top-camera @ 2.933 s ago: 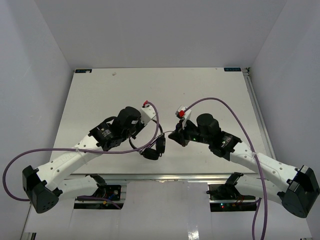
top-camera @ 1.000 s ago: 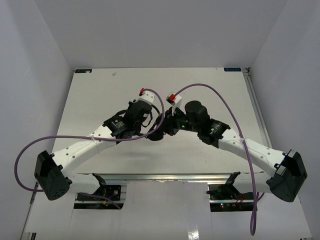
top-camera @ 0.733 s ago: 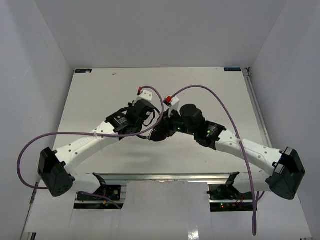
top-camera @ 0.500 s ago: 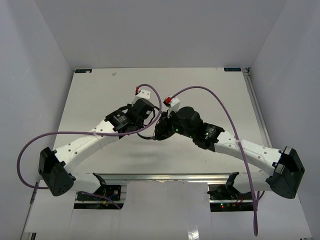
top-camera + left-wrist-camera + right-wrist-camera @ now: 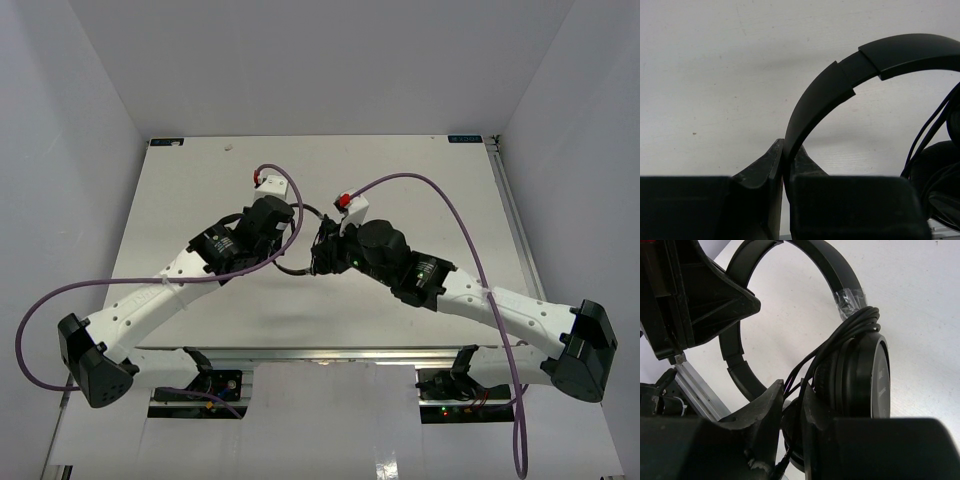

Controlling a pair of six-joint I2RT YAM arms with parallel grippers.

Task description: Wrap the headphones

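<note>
The black headphones (image 5: 308, 209) hang between my two grippers over the middle of the table. In the left wrist view my left gripper (image 5: 785, 150) is shut on the thin headband (image 5: 840, 80), which arcs up to the right; an earcup (image 5: 940, 170) and cord strands (image 5: 930, 125) show at the right edge. In the right wrist view my right gripper (image 5: 791, 386) stands slightly open beside the earcup (image 5: 865, 375). Strands of the cord (image 5: 855, 322), looped round the headband (image 5: 825, 265) above the earcup, pass loosely through the narrow gap between the jaws.
Thick purple robot cables (image 5: 440, 200) loop over both arms. An aluminium rail (image 5: 350, 352) runs along the table's near edge, also low left in the right wrist view. The white table (image 5: 200, 180) has walls on three sides. The left gripper's body (image 5: 705, 295) sits close to my right gripper.
The right jaws have parted a little from shut around the cord. Both arms shifted slightly toward the back with the headphones, the left wrist turning toward the back.
</note>
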